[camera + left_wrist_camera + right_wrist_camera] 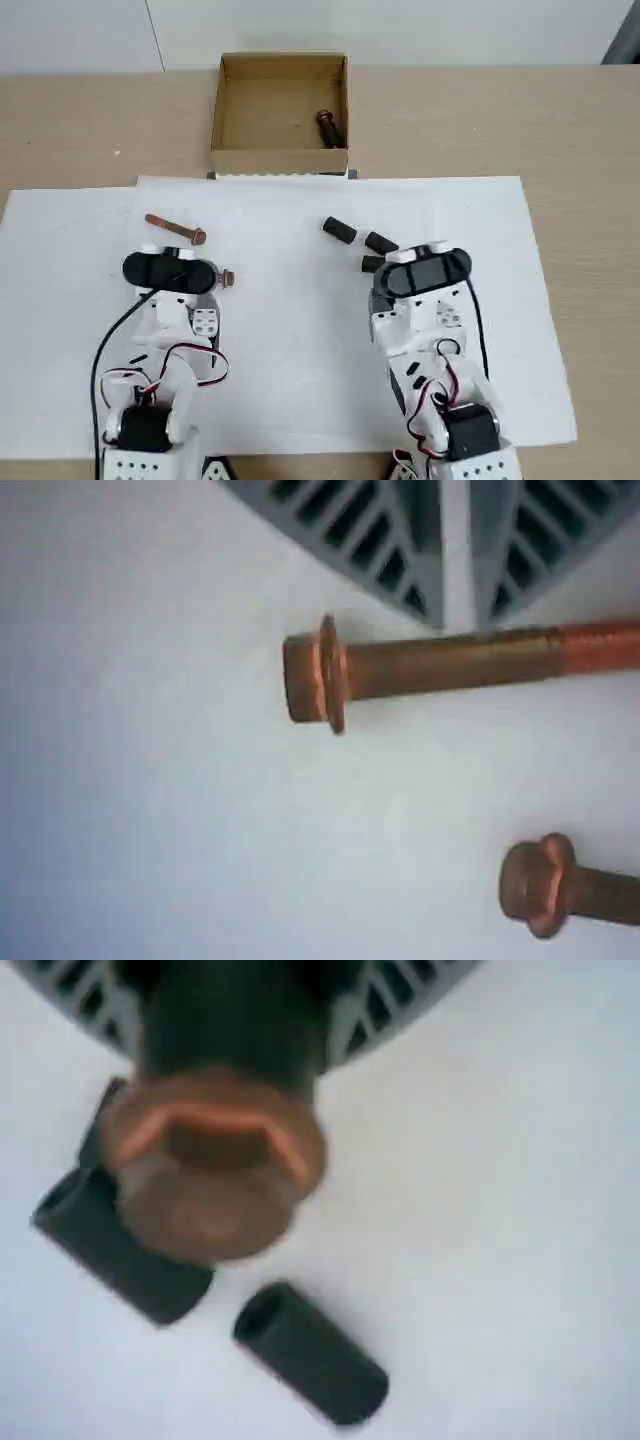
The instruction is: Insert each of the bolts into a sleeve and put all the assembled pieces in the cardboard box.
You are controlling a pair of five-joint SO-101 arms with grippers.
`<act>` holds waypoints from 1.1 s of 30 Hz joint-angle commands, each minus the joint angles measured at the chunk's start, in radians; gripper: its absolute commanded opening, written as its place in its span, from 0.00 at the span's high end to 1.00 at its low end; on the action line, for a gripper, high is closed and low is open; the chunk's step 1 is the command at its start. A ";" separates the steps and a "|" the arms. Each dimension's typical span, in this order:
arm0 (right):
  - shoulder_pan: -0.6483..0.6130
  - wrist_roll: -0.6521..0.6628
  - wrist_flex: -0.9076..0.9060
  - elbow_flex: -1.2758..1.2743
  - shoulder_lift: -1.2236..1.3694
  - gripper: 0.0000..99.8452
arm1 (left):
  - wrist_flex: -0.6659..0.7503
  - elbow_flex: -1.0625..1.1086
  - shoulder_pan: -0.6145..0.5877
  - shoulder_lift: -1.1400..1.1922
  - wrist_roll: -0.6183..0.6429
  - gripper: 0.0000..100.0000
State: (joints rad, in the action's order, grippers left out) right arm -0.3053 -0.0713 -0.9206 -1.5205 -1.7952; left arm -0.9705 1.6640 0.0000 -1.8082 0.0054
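Left gripper (457, 575): we see its grey ribbed fingers (385, 550) closed to a thin slit, gripping nothing.
Far bolt (175, 228): copper-coloured with a flanged hex head and a long shank. It lies flat on the white paper (300, 350) at 12 o'clock from the left arm's head, its shank just beside the fingertips.
Near bolt (227, 278): the same copper. We see its head at 3 o'clock of that arm.
Cardboard box (230, 110): open, at 12 o'clock on the table, by the paper's far edge.
Assembled piece (328, 128): dark and brownish, in the box's 4 o'clock corner.
First sleeve (340, 231): a short black tube on the paper, at 10 o'clock from the right arm's head.
Second sleeve (380, 242): a matching tube, just beside the first.
Right gripper (240, 995): we see it clamped on a held sleeve (230, 1050), black, with a copper bolt head (215, 1160) at its end.
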 commanded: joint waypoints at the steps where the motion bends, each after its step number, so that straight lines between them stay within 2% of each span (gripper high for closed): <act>1: 0.004 -0.012 -0.004 0.123 -0.001 1.00 | 0.017 -0.001 0.002 -0.008 -0.018 1.00; 6: 0.004 -0.008 -0.004 0.180 0.007 1.00 | 0.017 -0.001 0.002 -0.008 -0.035 0.99; 10: 0.004 -0.014 -0.004 0.278 0.108 1.00 | 0.017 -0.001 0.002 -0.008 -0.035 0.99; 16: 0.007 -0.114 0.004 0.546 0.466 1.00 | 0.017 -0.001 0.002 -0.008 -0.035 0.99; 23: 0.008 -0.114 0.064 0.813 0.865 1.00 | 0.017 -0.001 0.002 -0.008 -0.035 0.99; 33: 0.010 0.094 0.326 1.048 1.317 1.00 | 0.017 -0.001 0.002 -0.008 -0.035 0.99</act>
State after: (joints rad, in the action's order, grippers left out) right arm -0.3023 -0.0361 -0.6782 -0.6015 -0.5754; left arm -0.9705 1.6671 0.0000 -1.8082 -0.0269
